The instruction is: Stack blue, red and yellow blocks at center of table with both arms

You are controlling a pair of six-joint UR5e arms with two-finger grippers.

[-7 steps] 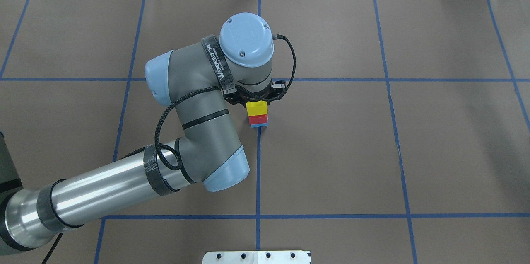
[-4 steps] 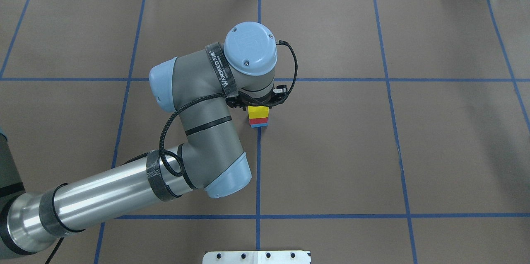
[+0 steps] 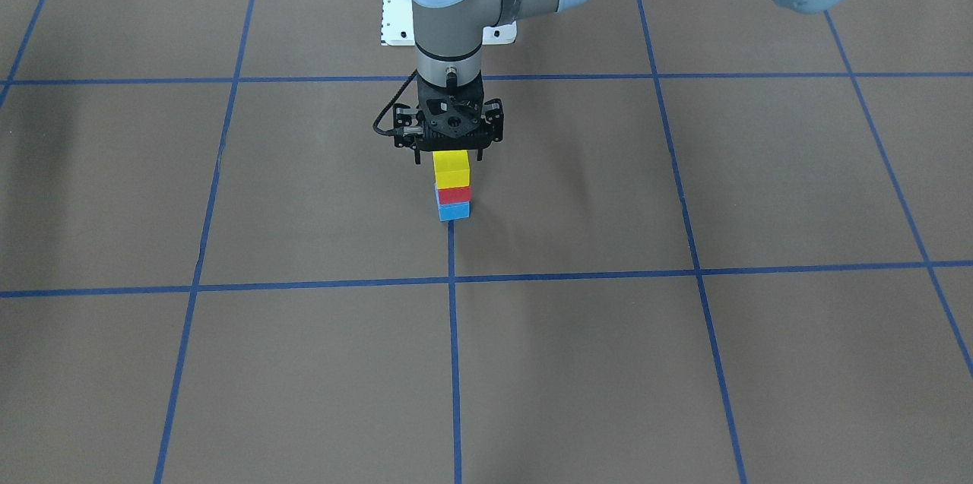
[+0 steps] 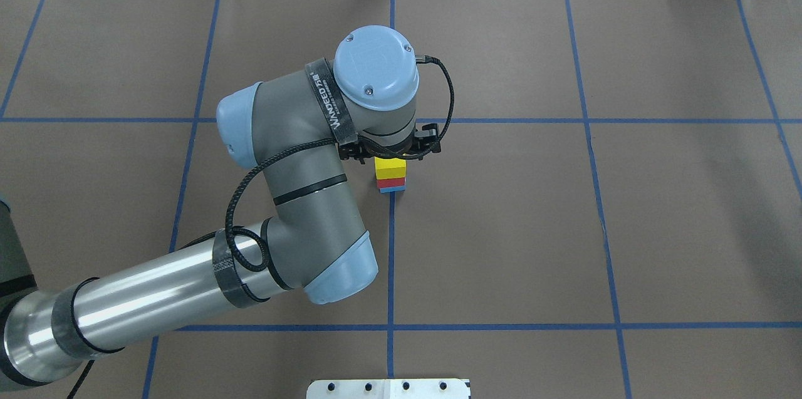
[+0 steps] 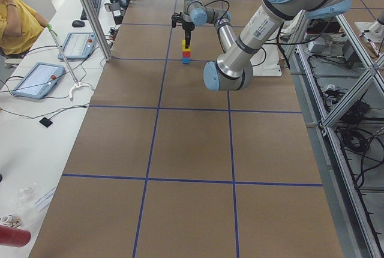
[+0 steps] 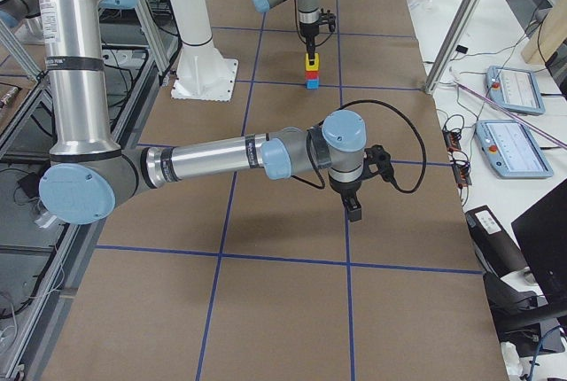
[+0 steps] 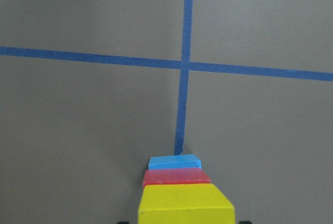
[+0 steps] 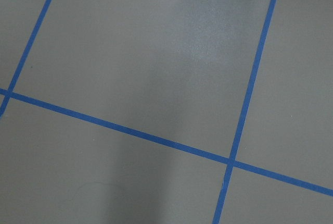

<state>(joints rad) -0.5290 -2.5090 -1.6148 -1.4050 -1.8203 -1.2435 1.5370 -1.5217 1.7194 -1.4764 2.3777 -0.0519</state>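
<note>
A stack stands at the table's center on a blue tape line: blue block (image 3: 454, 211) at the bottom, red block (image 3: 454, 195) in the middle, yellow block (image 3: 451, 169) on top. It also shows in the overhead view (image 4: 390, 167) and low in the left wrist view (image 7: 184, 203). My left gripper (image 3: 448, 159) points straight down over the stack, open, its fingers apart on either side of the yellow block's top. My right gripper (image 6: 354, 213) shows only in the exterior right view, low over bare table far from the stack; I cannot tell whether it is open or shut.
The table is brown paper with a blue tape grid (image 4: 391, 261). The white robot base plate (image 3: 395, 13) lies behind the stack on the robot's side. Tablets (image 5: 39, 78) and a seated person (image 5: 15, 24) are beyond the table's far edge.
The left gripper lowered the yellow block onto the red one, then opened wider and rose slightly. The stack stays in place.
</note>
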